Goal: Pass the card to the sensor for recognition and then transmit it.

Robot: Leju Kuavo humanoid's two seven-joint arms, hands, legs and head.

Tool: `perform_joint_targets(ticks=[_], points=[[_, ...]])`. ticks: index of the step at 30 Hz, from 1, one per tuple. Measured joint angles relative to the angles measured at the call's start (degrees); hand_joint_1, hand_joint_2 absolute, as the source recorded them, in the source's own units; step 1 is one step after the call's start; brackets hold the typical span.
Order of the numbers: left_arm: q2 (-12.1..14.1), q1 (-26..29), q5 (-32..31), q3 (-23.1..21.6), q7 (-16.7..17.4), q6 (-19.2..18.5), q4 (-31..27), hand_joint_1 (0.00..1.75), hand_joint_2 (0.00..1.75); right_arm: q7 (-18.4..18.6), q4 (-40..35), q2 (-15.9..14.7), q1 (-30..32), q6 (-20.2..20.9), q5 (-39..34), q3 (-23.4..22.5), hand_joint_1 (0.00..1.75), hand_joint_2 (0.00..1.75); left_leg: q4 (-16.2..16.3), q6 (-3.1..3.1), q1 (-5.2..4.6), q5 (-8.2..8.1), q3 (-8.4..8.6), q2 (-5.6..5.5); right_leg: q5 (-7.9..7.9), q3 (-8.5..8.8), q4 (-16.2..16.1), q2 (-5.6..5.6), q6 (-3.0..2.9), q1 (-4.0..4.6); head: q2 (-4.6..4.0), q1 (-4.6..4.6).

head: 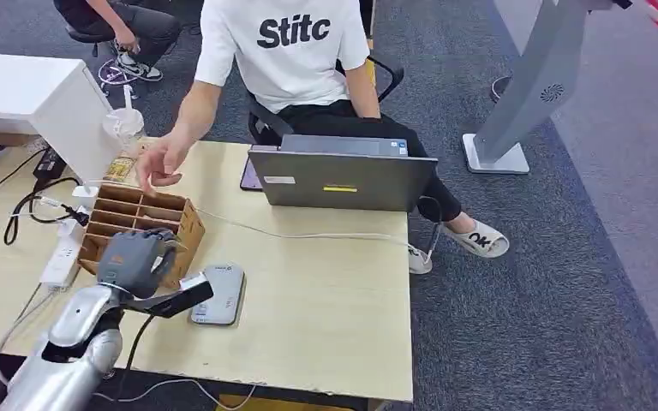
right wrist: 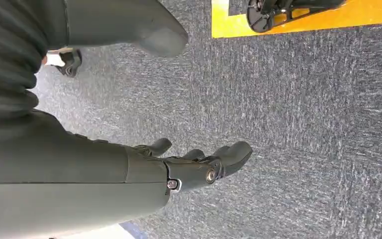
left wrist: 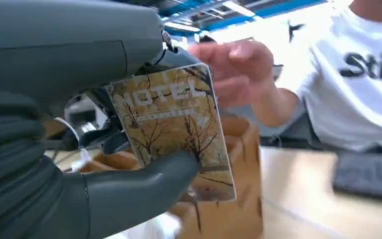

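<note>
On the left, the left robot hand (head: 135,259) hovers over the front edge of the cardboard organizer (head: 141,224), fingers and thumb clamped on the key card (left wrist: 171,127). In the left wrist view the card stands tilted, tree artwork and "MOTEL" lettering facing the camera, the thumb (left wrist: 144,191) pressed across its lower part. At 3 o'clock from that robot hand, just beside it, the grey card reader (head: 219,294) lies flat on the tabletop (head: 326,317). A person's hand (head: 161,161) reaches over the organizer's far side, at 12 o'clock from the robot hand. Further right, at 2 o'clock, a grey laptop (head: 343,175) sits near the tabletop's far edge, and a white cable (head: 308,235) runs in front of it. The right robot hand (right wrist: 199,167) hangs over grey carpet (right wrist: 303,124), fingers apart and holding nothing.
</note>
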Motion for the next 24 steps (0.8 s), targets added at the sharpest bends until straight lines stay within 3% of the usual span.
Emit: perform_joint_targets(ticks=[8,24], points=[[1.2,-1.1,1.1,6.0,-1.6,1.0,-4.9,1.75,1.75,0.0,0.0,0.1,0.0,0.0,1.1,-0.4,0.00,1.75,0.0,0.00,-0.01,0.00,0.01,0.00,0.00,0.00,0.0,0.00,0.00,-0.01,0.00,-0.02],[0.9,-1.7,-1.1,8.9,-2.2,3.3,-5.6,1.75,1.75,0.3,0.0,0.3,-0.1,-0.2,2.4,-0.9,0.00,1.75,0.0,0.00,-0.01,0.00,0.01,0.00,0.00,0.00,0.0,0.01,0.00,-0.01,0.00,0.00]])
